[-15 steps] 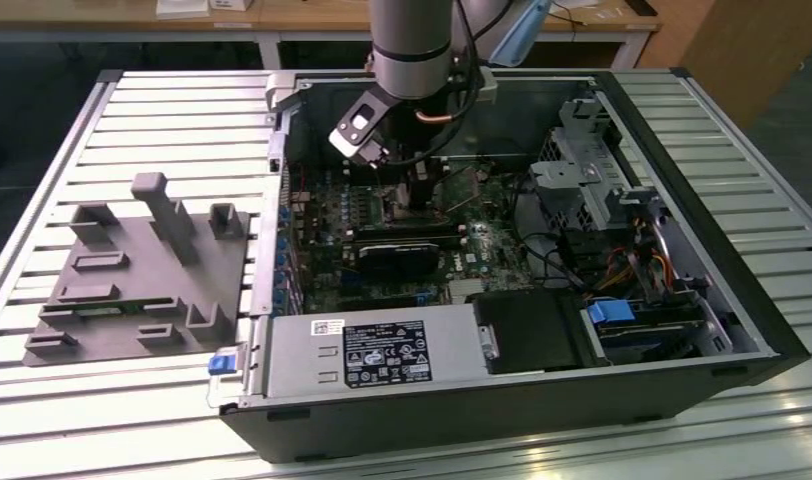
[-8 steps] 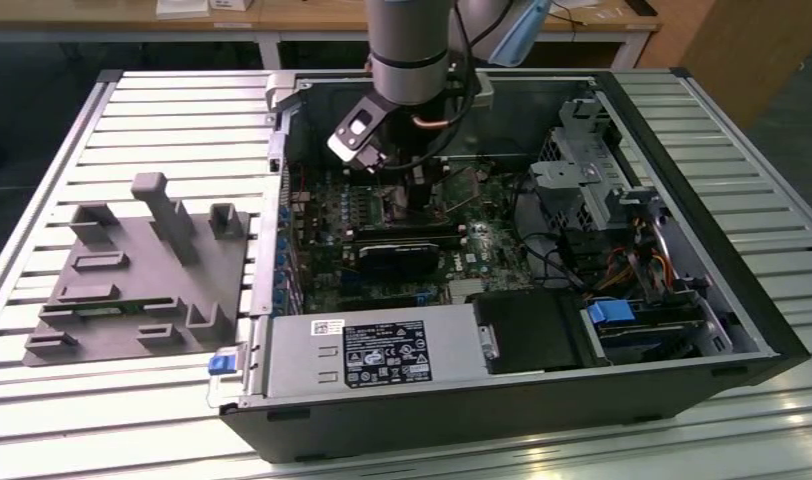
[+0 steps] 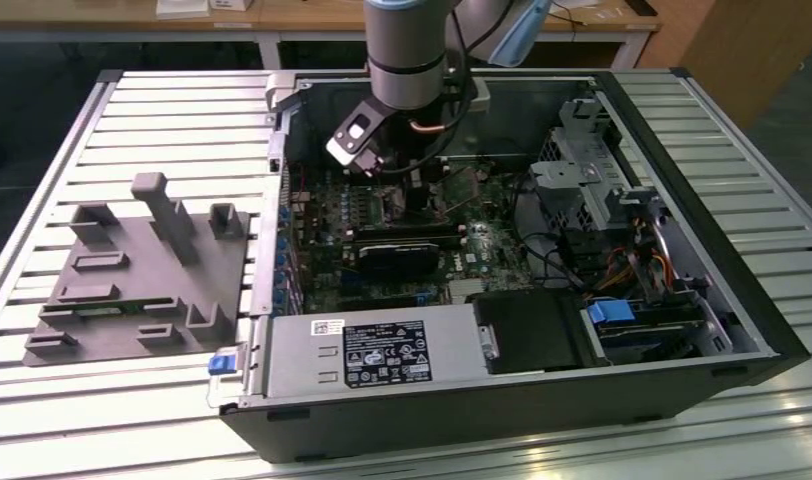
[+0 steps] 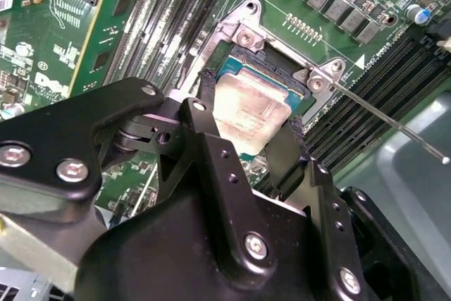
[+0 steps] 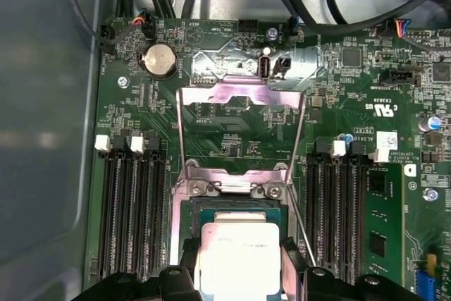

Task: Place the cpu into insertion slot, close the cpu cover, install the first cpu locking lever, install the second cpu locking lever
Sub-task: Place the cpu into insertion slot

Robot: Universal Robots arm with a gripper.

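In both wrist views the cpu (image 4: 250,107) (image 5: 239,255), a pale silvery-tan square chip, sits between my gripper's black fingers (image 4: 201,114). My gripper (image 4: 250,123) (image 5: 239,262) is shut on it, one finger on each of two opposite edges. The chip is right over the insertion slot (image 4: 243,68) (image 5: 232,209), a dark socket with a silvery rim; I cannot tell whether it rests in it. The cpu cover (image 5: 243,93) stands swung open beyond the socket. A thin wire locking lever (image 4: 394,126) sticks out, unlatched. In the exterior view my gripper (image 3: 409,190) is low inside the computer case.
Long black memory slots (image 5: 134,216) flank the socket on both sides. The case holds a grey power-supply box (image 3: 366,355), a black heatsink block (image 3: 395,255) and a drive cage (image 3: 593,170). A grey fixture (image 3: 139,270) lies on the slatted table at the exterior view's left.
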